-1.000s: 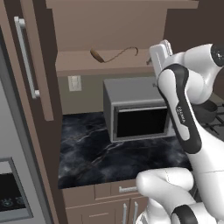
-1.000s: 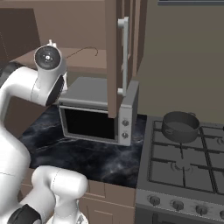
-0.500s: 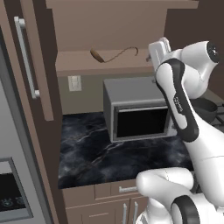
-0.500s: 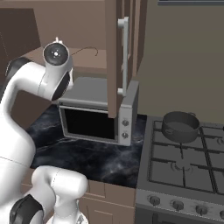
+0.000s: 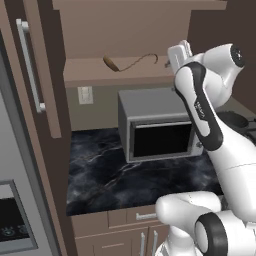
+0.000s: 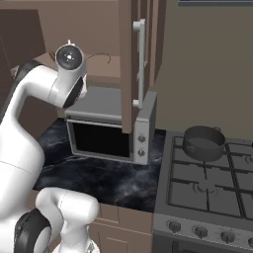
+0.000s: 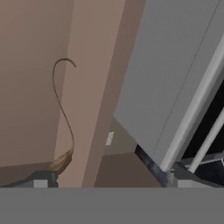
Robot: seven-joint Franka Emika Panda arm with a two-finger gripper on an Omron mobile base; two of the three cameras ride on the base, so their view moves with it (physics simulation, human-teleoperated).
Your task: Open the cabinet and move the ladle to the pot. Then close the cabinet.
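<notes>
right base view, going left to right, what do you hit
arm → ladle on the cabinet shelf → microwave → open cabinet door's handle → pot on the stove

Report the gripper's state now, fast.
Gripper: open, holding nothing, raised beside the open cabinet shelf; the ladle lies there untouched.

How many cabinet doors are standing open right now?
2: the left door swung out by the fridge, the right door swung out beside the microwave. More may be off-frame.
</notes>
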